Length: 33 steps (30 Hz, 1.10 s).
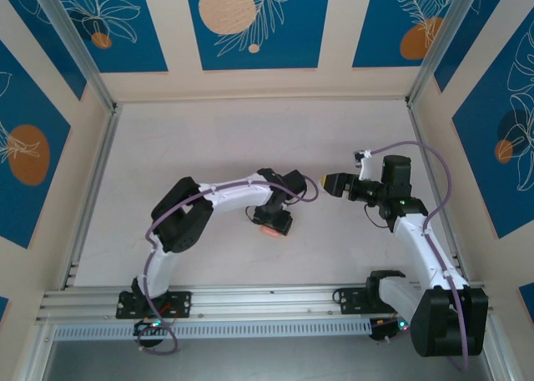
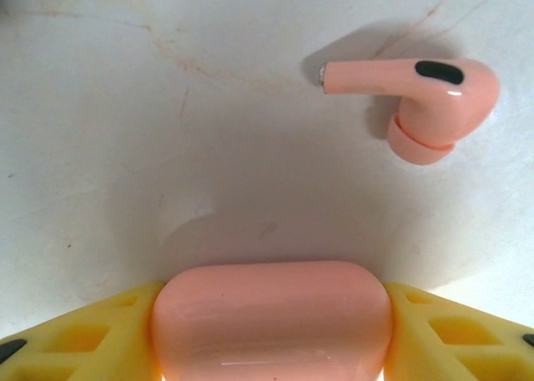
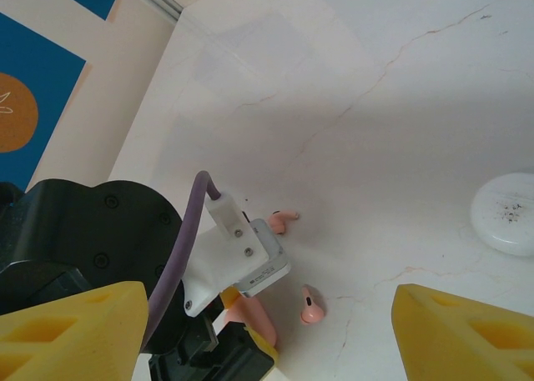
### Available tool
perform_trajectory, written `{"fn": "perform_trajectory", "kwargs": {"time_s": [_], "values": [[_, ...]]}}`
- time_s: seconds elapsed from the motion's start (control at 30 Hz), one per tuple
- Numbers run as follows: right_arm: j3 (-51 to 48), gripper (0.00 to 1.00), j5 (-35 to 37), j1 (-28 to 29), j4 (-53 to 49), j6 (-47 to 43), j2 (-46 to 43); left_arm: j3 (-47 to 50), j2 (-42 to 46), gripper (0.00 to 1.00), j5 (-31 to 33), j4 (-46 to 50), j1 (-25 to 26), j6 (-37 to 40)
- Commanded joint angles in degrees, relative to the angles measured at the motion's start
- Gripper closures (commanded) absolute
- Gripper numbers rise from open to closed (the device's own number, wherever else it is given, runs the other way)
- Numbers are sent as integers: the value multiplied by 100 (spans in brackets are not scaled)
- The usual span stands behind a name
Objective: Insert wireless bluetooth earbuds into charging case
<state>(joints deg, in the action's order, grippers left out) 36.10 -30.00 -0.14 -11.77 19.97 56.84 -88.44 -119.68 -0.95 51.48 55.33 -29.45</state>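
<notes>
The salmon-pink charging case (image 2: 271, 331) lies closed on the white table, and my left gripper (image 2: 271, 302) is shut on it, with a yellow finger (image 2: 100, 339) pressed against each short side. One pink earbud (image 2: 425, 97) lies on its side just beyond the case, up and to the right. From the right wrist view I see this earbud (image 3: 310, 306) beside the case (image 3: 250, 321), and a second earbud (image 3: 284, 223) farther on, past the left wrist's camera. My right gripper (image 1: 334, 183) hovers open to the right of the left gripper (image 1: 274, 223), holding nothing.
A flat white round disc (image 3: 505, 213) lies on the table off to the right of the earbuds. The left arm's wrist and purple cable (image 3: 179, 256) stand over the case. Walls and aluminium rails (image 1: 250, 302) enclose the table.
</notes>
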Motion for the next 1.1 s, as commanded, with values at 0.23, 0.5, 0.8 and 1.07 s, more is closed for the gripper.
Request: {"fn": "perform_trajectory", "kwargs": {"time_s": [0.23, 0.5, 0.8, 1.07], "values": [[167, 24, -432, -159, -564, 68, 178, 1022, 1097, 53, 316, -721, 107, 1354], [620, 30, -1030, -235, -1387, -75, 657, 2882, 2793, 49, -187, -2991, 123, 2745], [653, 39, -1688, -85, -1892, -278, 771, 4612, 4049, 50, -432, -5299, 118, 4201], [610, 44, -1839, 598, -2057, -119, 1034, 4846, 4128, 50, -595, -5710, 118, 5003]]}}
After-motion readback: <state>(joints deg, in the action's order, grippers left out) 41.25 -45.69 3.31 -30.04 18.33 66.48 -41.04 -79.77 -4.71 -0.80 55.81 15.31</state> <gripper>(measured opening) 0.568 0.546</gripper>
